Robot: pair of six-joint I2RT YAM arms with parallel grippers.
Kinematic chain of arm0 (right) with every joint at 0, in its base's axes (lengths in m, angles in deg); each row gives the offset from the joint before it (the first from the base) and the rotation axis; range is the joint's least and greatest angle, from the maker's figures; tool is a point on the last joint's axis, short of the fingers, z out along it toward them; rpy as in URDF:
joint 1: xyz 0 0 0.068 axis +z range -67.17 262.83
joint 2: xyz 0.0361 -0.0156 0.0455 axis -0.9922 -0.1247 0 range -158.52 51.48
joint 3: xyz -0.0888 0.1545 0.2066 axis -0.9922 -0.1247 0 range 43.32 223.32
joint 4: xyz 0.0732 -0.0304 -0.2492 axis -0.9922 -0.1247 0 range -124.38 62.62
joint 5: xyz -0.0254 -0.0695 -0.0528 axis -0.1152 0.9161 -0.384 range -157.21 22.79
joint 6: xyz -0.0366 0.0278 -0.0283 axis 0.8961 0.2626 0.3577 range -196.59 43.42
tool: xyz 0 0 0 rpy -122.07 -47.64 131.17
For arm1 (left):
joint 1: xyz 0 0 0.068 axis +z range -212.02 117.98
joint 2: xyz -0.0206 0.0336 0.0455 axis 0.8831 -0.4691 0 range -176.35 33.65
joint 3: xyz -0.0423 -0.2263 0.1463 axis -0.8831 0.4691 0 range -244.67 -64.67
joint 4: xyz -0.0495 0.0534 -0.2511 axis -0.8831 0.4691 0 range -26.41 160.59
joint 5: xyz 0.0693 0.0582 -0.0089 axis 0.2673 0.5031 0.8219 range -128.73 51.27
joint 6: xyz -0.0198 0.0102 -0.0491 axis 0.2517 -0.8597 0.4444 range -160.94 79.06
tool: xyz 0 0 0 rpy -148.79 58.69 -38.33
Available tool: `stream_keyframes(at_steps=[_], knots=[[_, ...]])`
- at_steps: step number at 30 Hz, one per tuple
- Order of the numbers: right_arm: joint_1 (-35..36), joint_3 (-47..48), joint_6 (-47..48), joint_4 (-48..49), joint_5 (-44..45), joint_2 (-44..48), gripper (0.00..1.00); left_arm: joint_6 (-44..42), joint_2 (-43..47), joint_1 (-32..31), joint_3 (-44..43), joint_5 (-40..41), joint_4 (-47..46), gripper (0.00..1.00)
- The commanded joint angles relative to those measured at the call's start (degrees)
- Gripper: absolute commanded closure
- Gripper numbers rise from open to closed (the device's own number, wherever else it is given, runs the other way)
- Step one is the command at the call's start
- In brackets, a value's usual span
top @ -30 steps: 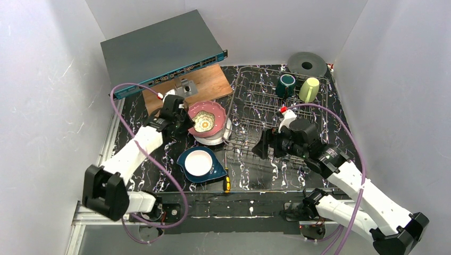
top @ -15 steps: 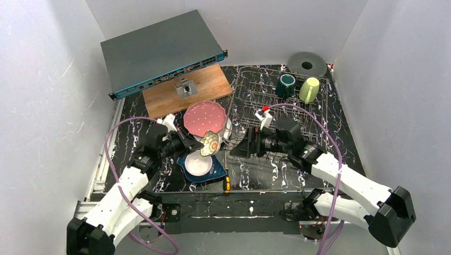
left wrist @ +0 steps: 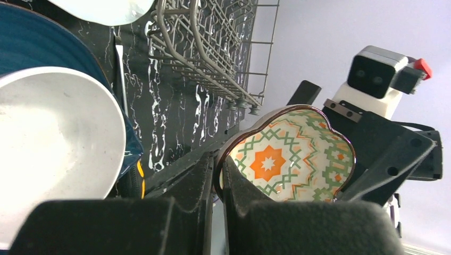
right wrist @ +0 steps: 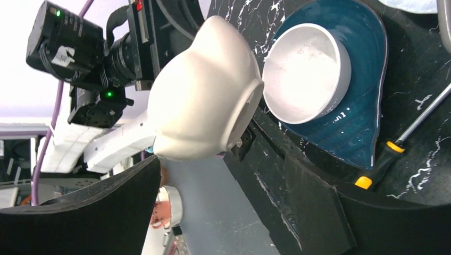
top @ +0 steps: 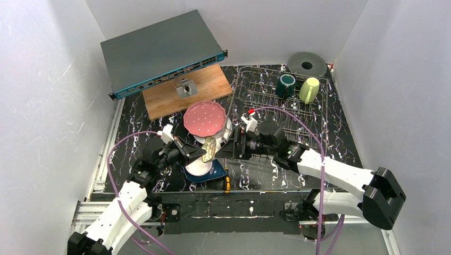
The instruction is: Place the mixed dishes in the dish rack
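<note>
Camera above: shows dish rack (top: 250, 103) on right half of surface (top: 340, 133), with dark teal mug (top: 286, 85) and pale yellow-green mug (top: 309, 89) in its far right corner, remaining tines bare. Just left of rack, pink white-dotted plate (top: 205, 118). At near edge, white bowl (top: 198, 166) inside dark blue plate (top: 215, 172), screwdriver (top: 226, 181) beside them. Aloft on edge between both arms, above bowl: flower-shaped dish (top: 208, 149), with left tool (top: 202, 154) on its left and right tool (top: 233, 146) close on its right.

Left wrist: shows left tool pinching dish rim, one finger inside, one outside, patterned face toward lens. Black fingers of right tool just behind dish. At top edge, white plate (left wrist: 101, 8) beside rack's corner.

Right wrist: shows right tool spread wide, plain cream underside of dish ahead between its fingers. Contact not discernible.

Progress, as judged: two mugs of seven pieces racked. One dish apparently mid-handover toward rack side. Three plates and bowl not yet loaded. Roughly a quarter done.
</note>
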State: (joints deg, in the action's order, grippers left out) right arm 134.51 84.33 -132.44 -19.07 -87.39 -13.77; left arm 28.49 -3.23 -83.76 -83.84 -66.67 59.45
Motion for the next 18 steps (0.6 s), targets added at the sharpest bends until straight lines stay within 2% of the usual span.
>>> stream_keyframes(at_steps=[1,4,11,18], knots=[[0.8,3.9,-3.0,3.0,2.1,-1.4,0.11,3.4,1.6,0.2,0.6,-2.4,-3.6,1.00],[0.9,4.7,-4.4,4.9,0.8,-3.1,0.15,4.7,2.3,0.2,1.6,-2.4,-4.5,1.00],[2.1,7.4,-3.4,3.5,1.7,-3.4,0.16,4.0,1.4,0.2,0.8,-2.7,-4.0,1.00],[2.6,8.6,-3.8,2.6,1.7,-5.0,0.28,0.3,0.9,0.2,-1.3,-2.3,1.0,1.00]])
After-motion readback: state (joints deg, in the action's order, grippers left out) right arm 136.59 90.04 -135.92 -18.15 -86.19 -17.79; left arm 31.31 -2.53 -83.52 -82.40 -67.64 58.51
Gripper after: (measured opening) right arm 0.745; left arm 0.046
